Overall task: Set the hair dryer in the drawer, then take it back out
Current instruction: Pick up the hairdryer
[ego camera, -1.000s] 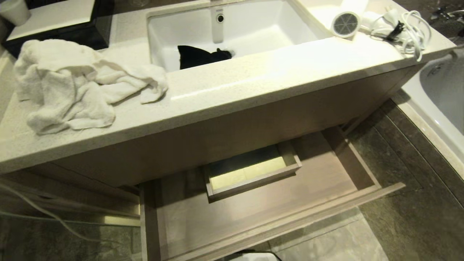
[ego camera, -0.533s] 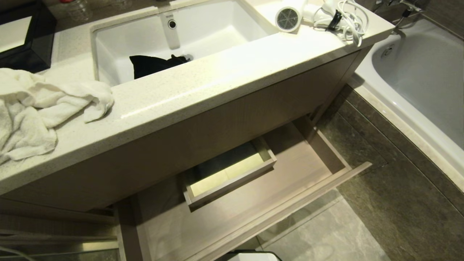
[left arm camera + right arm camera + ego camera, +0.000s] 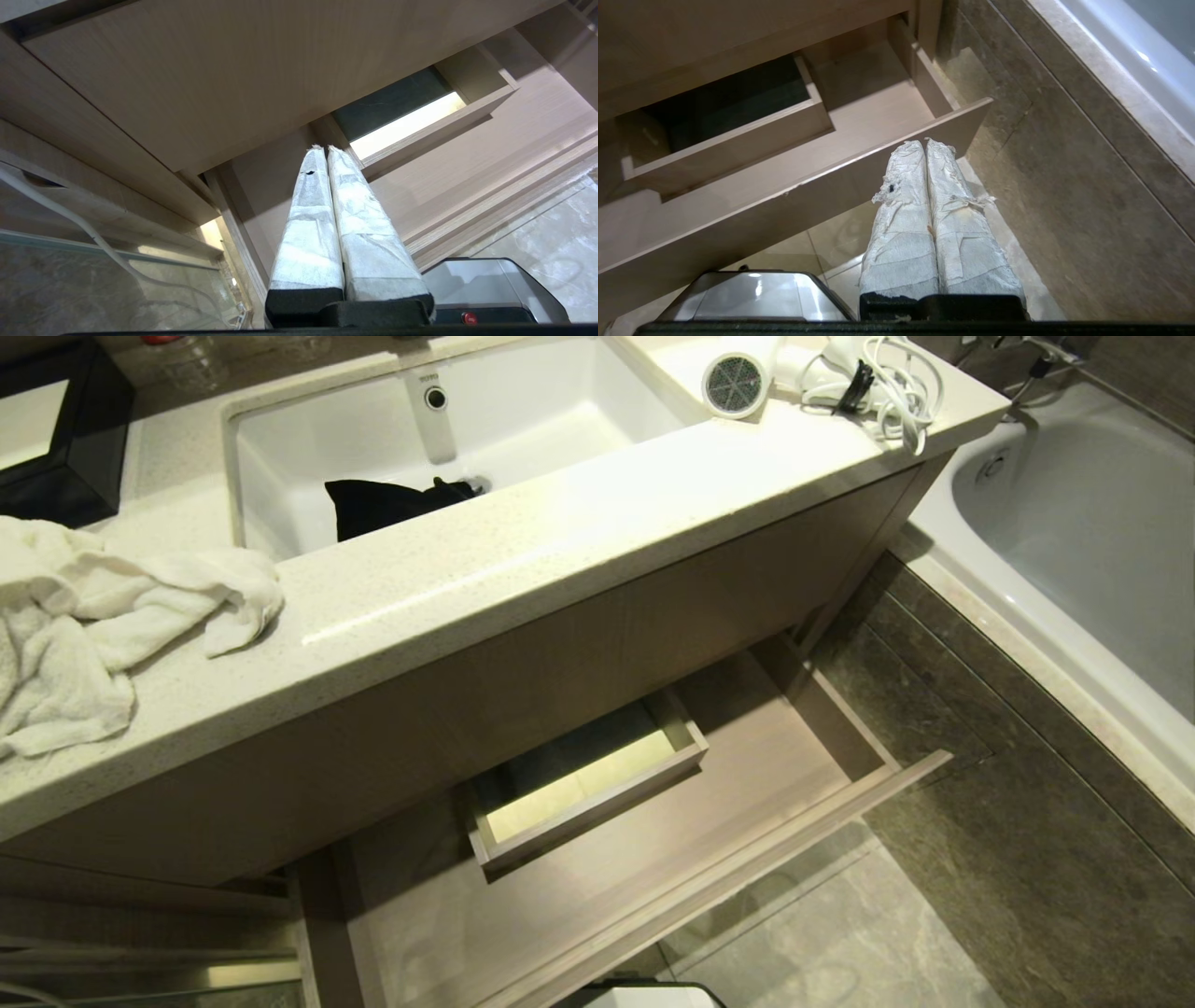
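Bathroom vanity, pale speckled counter (image 3: 523, 569), grey tiled floor (image 3: 1027, 859).

Left gripper (image 3: 325, 149): wrapped fingers pressed together, nothing held; parked low by the drawer's left side, seen only in its wrist view.

Right gripper (image 3: 924, 142): wrapped fingers pressed together, nothing held; parked just off the drawer's right front corner, above the floor, seen only in its wrist view.

Drawer (image 3: 653, 859): lower centre of the head view, pulled out, wood-grain, nothing lying on its floor. Boxed cut-out (image 3: 583, 784) in its middle.

Dryer (image 3: 738, 378): upper right of the head view, on the counter beside the sink, grille facing the camera. Cord (image 3: 887, 383): bundled just right of the dryer, near the counter's right end.

Sink (image 3: 560, 429): upper centre, white. Black cloth (image 3: 383, 504) inside it, near the drain.

Towel (image 3: 84, 625): white, crumpled, left edge of the counter.

Black box (image 3: 56, 439): upper left.

Bathtub (image 3: 1092, 523): right edge.
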`<state>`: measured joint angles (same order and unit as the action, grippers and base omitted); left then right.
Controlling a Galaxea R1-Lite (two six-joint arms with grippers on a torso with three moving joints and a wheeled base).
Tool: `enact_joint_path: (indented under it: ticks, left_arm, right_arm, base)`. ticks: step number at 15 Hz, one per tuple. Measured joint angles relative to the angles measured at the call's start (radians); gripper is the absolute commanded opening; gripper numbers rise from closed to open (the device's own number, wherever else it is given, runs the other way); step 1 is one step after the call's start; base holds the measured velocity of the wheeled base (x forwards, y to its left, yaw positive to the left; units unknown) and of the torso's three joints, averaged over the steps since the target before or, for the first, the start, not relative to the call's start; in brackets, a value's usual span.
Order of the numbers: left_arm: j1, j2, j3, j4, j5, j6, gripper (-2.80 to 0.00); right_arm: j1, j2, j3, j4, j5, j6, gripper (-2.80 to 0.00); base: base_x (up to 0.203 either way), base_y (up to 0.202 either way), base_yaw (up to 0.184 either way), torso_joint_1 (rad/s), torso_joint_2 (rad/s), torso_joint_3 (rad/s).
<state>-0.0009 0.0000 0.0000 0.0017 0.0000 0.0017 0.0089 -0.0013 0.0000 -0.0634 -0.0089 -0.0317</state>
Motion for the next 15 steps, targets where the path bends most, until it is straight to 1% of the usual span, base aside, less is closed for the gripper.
enact_joint_path:
  ticks: [2,8,15]
  left_arm:
    - [0.001,0.000,0.000,0.000,0.000,-0.001,-2.80]
    - [0.001,0.000,0.000,0.000,0.000,0.000,-2.80]
    - [0.001,0.000,0.000,0.000,0.000,0.000,-2.80]
  right_arm:
    - [0.001,0.000,0.000,0.001,0.000,0.000,-2.80]
    - [0.000,0.000,0.000,-0.001,0.000,0.001,-2.80]
    - [0.000,0.000,0.000,0.000,-0.001,0.001,-2.80]
  base:
    - [0.000,0.000,0.000,0.088,-0.19,-0.094]
    - [0.000,0.000,0.000,0.269,-0.53,-0.258]
    - [0.000,0.000,0.000,0.186,-0.36,-0.176]
